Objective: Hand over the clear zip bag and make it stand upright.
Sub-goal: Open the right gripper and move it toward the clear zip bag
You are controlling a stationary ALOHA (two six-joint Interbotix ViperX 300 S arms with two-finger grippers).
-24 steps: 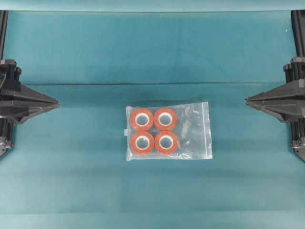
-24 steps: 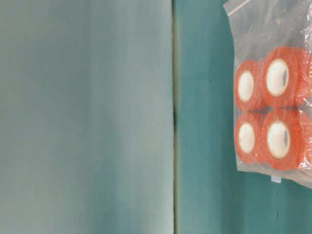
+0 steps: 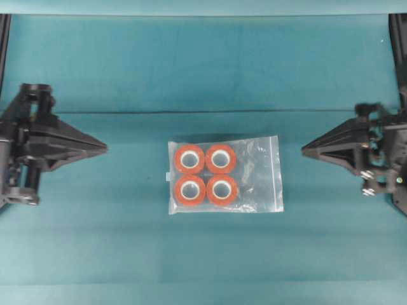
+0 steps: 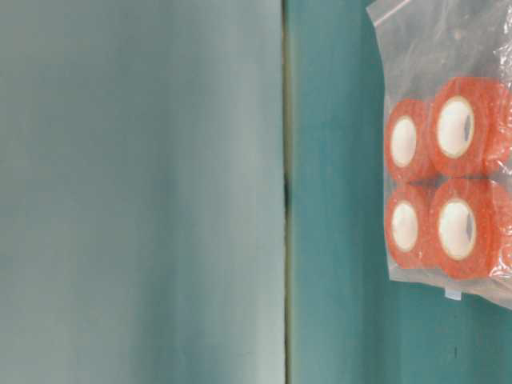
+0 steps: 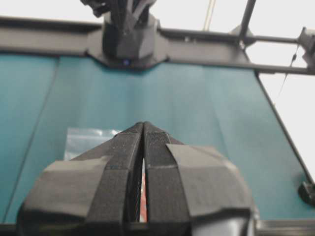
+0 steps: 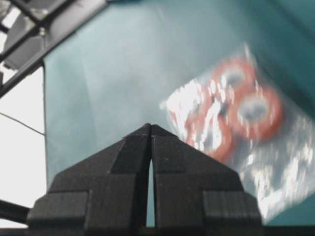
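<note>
left gripper: black, wedge-shaped, jaws pressed together, nothing between them. Sits at the left edge of the overhead view, tip aimed at the middle of the table, well apart from the bag.
right gripper: same black wedge, jaws fully closed and empty. Mirrors the other one from the right edge, tip also aimed inward, well apart from the bag.
why closed: my read is both are in a neutral pose; either has to open its jaws before it can pinch plastic.
clear zip bag: rectangular transparent crinkly plastic bag, lying flat mid-table between the two grippers. Nothing touches it. Zip-seal strip runs along its right edge in the overhead view, so the opening faces the right arm.
tape rolls: four orange-red rolls with white cores, packed two-by-two in the left half of the bag, lying on their flat sides. Right half of the bag holds only slack film.
why it matters: weight sits on the side away from the zip. A grip on the zip edge would likely let the rolls hang low, which could help it stand. That is a judgement.
task status: not started; no pickup, no handover, bag not upright.
risk: thin slippery film lying flat, hard to pinch; rolls may shift.
table cloth: teal fabric, matte, with a seam or fold line across it behind the bag.
room: black frame rails at the far table edge in the left wrist view; bright washed-out background beyond.
</note>
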